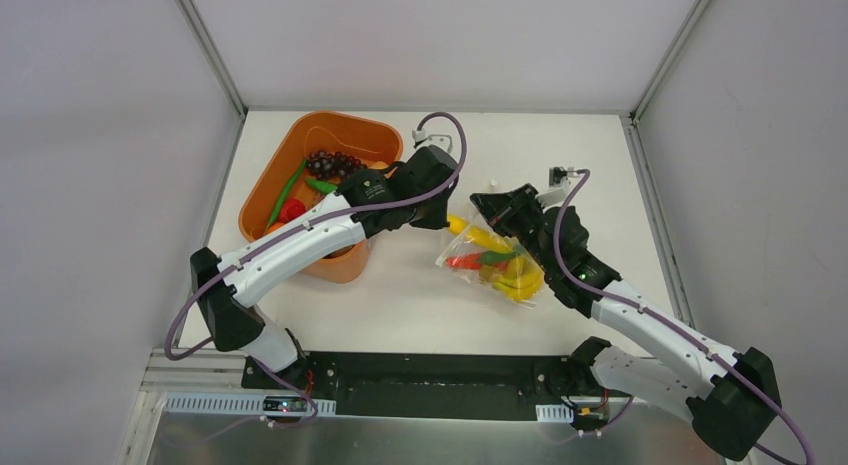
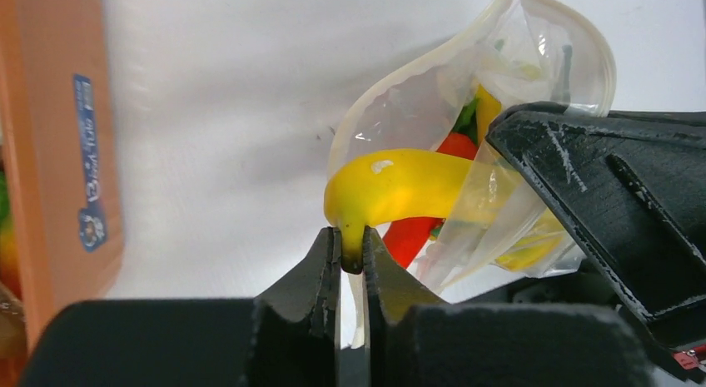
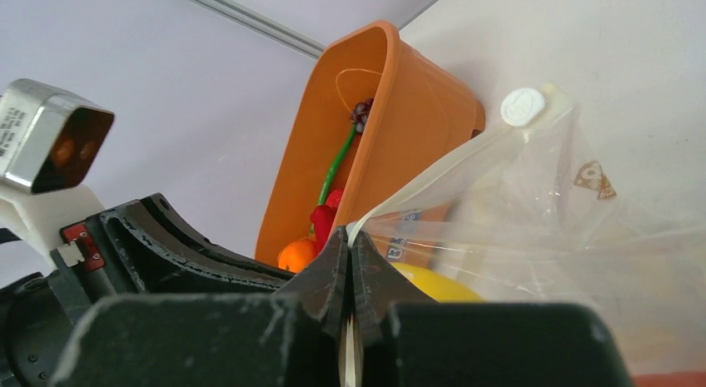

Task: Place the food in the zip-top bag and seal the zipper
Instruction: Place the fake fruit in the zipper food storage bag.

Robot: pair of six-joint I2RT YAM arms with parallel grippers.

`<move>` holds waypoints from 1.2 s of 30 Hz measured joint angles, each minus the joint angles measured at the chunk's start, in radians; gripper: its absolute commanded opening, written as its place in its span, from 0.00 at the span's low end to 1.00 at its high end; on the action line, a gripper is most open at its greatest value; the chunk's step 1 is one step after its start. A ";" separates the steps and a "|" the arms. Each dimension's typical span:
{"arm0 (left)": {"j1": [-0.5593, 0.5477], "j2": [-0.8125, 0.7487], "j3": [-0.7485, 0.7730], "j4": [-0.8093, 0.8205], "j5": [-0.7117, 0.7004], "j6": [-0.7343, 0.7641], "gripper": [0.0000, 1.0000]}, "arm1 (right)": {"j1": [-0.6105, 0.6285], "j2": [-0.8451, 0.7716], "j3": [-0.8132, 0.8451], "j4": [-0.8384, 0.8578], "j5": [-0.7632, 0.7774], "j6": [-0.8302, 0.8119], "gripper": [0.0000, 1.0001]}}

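The clear zip-top bag [image 1: 495,260] lies right of centre, with yellow bananas, a red piece and a green piece inside. My left gripper [image 2: 351,247] is shut on the stem of a yellow banana [image 2: 400,183], whose far end reaches into the bag's open mouth [image 2: 466,87]. In the top view the banana [image 1: 468,231] shows between the two grippers. My right gripper [image 3: 350,239] is shut on the pale zipper strip [image 3: 433,175] at the mouth edge and holds it up. The bag [image 3: 533,212] fills the right of that view.
An orange tub [image 1: 330,155] stands at the back left with dark grapes [image 1: 332,164], a green pod, a red piece and an orange piece in it. Its wall [image 2: 58,154] is close on the left gripper's left. It also shows in the right wrist view [image 3: 375,137].
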 measured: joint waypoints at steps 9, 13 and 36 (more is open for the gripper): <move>0.006 -0.006 -0.031 0.045 0.108 0.004 0.57 | 0.016 0.000 -0.014 0.022 0.042 -0.042 0.00; 0.007 -0.010 -0.053 0.050 0.150 0.041 0.59 | 0.016 -0.013 -0.039 0.058 0.042 -0.042 0.00; 0.140 -0.388 -0.328 0.164 -0.066 0.289 0.96 | -0.011 -0.091 -0.080 0.087 0.040 -0.043 0.00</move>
